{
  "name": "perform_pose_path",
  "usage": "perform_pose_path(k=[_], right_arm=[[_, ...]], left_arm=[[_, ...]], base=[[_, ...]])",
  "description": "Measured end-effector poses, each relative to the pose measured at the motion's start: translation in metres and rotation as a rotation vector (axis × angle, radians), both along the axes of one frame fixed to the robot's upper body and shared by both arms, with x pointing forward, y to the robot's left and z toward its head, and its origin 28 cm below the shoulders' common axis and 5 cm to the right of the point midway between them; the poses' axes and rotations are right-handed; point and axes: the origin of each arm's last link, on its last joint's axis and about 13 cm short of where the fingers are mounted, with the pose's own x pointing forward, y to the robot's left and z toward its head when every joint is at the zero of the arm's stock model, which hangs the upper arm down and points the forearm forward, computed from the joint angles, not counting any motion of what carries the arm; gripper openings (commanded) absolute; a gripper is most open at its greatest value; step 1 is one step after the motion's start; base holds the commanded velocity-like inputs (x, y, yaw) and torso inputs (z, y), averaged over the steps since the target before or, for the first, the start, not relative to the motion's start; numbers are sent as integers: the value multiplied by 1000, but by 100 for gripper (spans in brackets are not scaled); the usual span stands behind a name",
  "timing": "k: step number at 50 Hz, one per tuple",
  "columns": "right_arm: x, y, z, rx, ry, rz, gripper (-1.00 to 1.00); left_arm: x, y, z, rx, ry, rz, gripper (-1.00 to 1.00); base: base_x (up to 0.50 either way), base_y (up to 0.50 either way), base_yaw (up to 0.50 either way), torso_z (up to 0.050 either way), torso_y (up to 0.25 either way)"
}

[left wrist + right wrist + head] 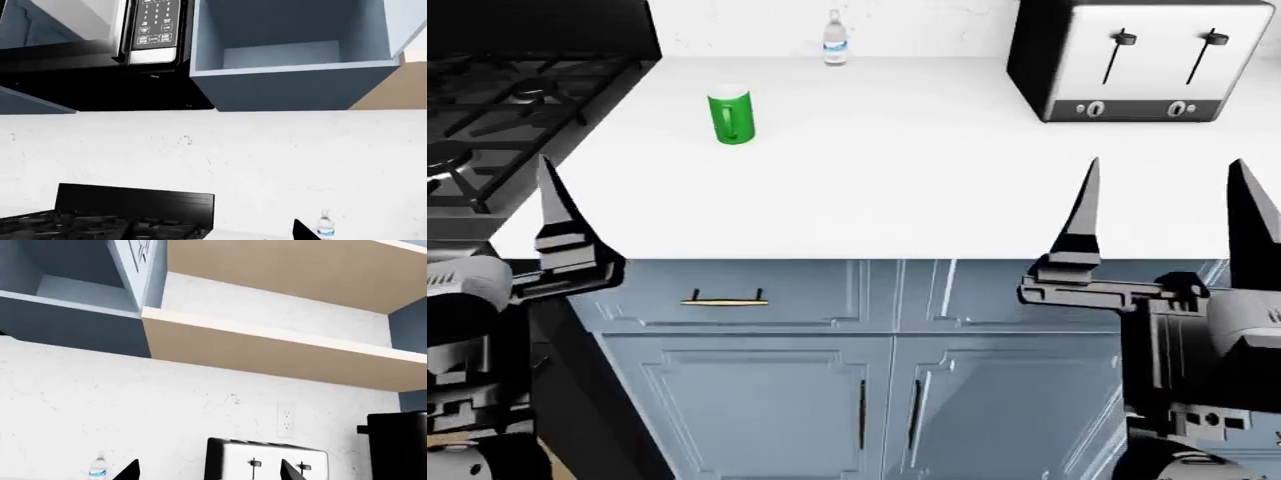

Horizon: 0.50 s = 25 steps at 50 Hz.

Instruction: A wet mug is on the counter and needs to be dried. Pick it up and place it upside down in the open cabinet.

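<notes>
The mug (731,117) stands upright on the white surface (894,170) in the upper left of your head view, handle toward the camera, well apart from both arms. Behind it, near the wall, is a small clear water bottle (835,40), its top nearly at the frame edge. A toaster (1134,60) sits in the upper right, cut off along the top.

Your left gripper (554,210) shows only one dark finger (557,205) at the lower left; the other is out of frame, so you cannot tell how far it is spread. Your right gripper (1168,215) at the lower right shows two fingers (1084,215) pointing up with a wide gap between them and nothing held.

The stove (494,110) is clipped by the left edge.

Your left wrist view looks up at the wall: the open cabinet (287,55) is in its upper right, its interior only partly visible, with a microwave (100,35) cut off beside it. The mug is not visible in either wrist view. Your right wrist view shows tan shelves (280,350) and only the tips of the fingers along the bottom edge.
</notes>
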Motion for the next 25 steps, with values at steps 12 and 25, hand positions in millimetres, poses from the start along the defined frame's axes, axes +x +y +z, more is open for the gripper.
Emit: perform_pose_path(k=[12,25], right_arm=[[-8,0,14,9,-61,-8,100],[-9,3,16,14,-64,5,100]], left_arm=[[-7,3,17,21,-75,27,100],[-8,1,17,13,-83,20,100]], base=[[0,500,0,0,0],[0,500,0,0,0]])
